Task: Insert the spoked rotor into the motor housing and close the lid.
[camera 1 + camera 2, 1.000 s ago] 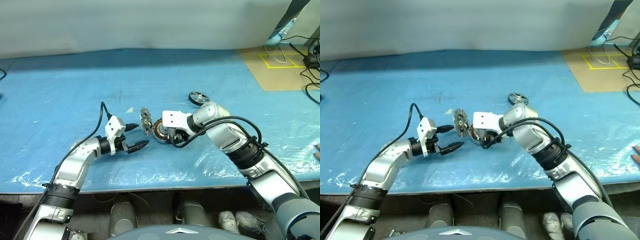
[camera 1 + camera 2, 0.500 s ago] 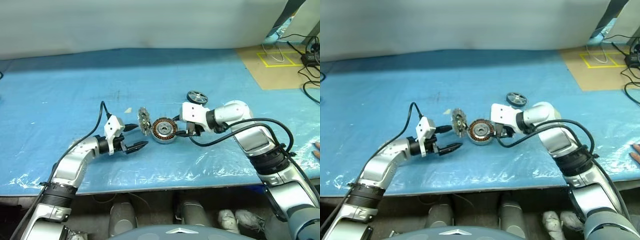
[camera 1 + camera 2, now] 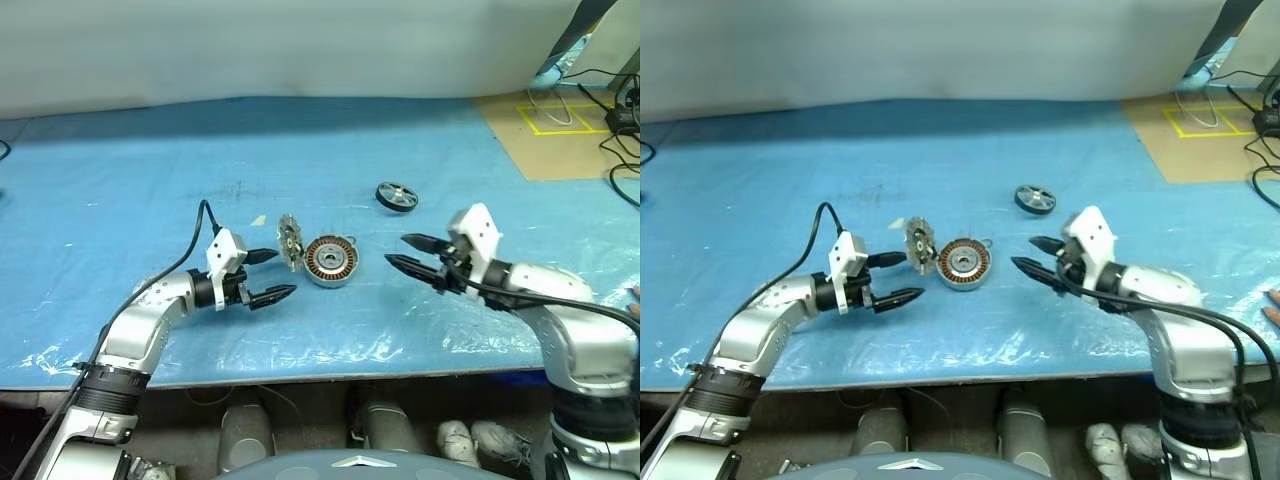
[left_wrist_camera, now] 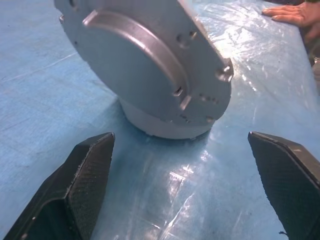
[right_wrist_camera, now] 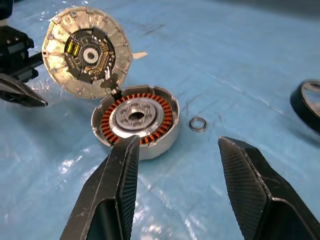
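Jaws of left gripper (image 3: 268, 275) spread wide, empty, beside lid (image 3: 290, 242); right gripper (image 3: 408, 253) jaws parted, empty, facing motor housing (image 3: 330, 261)

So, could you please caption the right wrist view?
Open motor housing with propped lid, framed by the right gripper's open fingers.

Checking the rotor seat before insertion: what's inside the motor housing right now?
Inside the motor housing: a ring of copper windings around a bare silver hub, no rotor. The spoked rotor lies apart on the table. The lid stands open at the rim. The housing's floor beneath the windings is hidden.
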Controlling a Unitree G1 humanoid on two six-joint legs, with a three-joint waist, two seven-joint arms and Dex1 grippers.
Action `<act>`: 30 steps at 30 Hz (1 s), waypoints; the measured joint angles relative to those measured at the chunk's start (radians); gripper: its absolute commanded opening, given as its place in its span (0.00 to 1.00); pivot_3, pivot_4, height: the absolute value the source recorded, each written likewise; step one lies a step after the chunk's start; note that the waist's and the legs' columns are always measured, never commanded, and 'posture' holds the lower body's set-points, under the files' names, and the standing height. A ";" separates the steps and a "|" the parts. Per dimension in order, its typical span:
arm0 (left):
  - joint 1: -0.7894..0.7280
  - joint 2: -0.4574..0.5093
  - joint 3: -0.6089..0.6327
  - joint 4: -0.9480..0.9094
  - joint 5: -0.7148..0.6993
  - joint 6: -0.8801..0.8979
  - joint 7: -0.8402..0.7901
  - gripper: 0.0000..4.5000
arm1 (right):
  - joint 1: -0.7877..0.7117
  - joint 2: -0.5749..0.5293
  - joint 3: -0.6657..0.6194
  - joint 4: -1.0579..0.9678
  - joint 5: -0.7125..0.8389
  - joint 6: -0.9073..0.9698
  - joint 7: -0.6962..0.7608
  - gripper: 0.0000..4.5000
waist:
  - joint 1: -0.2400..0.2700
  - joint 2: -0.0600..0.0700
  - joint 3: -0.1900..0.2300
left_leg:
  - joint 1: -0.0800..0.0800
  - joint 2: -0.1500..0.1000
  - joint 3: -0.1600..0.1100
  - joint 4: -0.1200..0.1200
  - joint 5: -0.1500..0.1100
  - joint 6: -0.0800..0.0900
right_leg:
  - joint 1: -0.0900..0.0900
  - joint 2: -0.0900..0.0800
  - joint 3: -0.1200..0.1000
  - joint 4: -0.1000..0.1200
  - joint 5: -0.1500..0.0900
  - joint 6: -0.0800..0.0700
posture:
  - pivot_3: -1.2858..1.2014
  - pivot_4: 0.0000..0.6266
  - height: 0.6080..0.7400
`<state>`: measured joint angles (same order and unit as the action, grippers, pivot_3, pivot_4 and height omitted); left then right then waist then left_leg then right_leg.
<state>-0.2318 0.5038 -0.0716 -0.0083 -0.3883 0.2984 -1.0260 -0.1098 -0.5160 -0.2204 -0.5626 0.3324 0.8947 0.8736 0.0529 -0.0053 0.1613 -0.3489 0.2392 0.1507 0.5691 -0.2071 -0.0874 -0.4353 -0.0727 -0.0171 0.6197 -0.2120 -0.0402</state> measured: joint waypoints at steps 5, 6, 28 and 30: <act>-0.020 0.011 -0.005 0.002 0.000 0.016 -0.031 1.00 | 0.045 -0.047 0.049 -0.044 0.021 0.000 -0.032 0.57 | -0.003 0.000 0.000 | 0.000 0.000 0.000 0.000 0.000 0.000 | 0.000 0.000 0.000 -0.001 0.000 0.001 | 0.52 0.24 1.00; -0.025 0.011 -0.006 0.006 0.001 0.016 -0.036 1.00 | 0.045 -0.054 0.060 -0.044 0.022 -0.005 -0.038 0.57 | -0.002 0.000 0.000 | 0.000 -0.001 0.000 0.000 0.000 0.000 | 0.000 0.000 0.000 -0.001 0.000 0.001 | 0.52 0.24 1.00; -0.002 0.006 0.003 0.154 0.021 -0.148 -0.099 1.00 | -0.226 -0.192 0.277 0.153 -0.011 -0.203 -0.010 0.57 | -0.003 0.001 0.000 | 0.000 -0.002 0.000 -0.003 0.000 0.000 | 0.001 0.000 0.000 -0.003 0.000 0.002 | 0.52 0.24 1.00; -0.003 -0.002 0.003 0.162 0.026 -0.161 -0.098 1.00 | -0.264 -0.223 0.299 0.173 -0.019 -0.233 0.028 0.57 | -0.001 0.001 0.000 | 0.000 -0.001 0.000 -0.003 0.000 0.000 | 0.001 0.000 0.000 -0.003 0.000 0.002 | 0.52 0.24 1.00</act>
<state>-0.2348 0.5019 -0.0690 0.1535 -0.3626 0.1373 -1.1241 -0.3742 -0.7386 0.0786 -0.3900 0.3135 0.6613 0.9016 0.0521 -0.0045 0.1611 -0.3493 0.2379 0.1506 0.5661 -0.2069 -0.0876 -0.4343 -0.0730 -0.0171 0.6164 -0.2122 -0.0379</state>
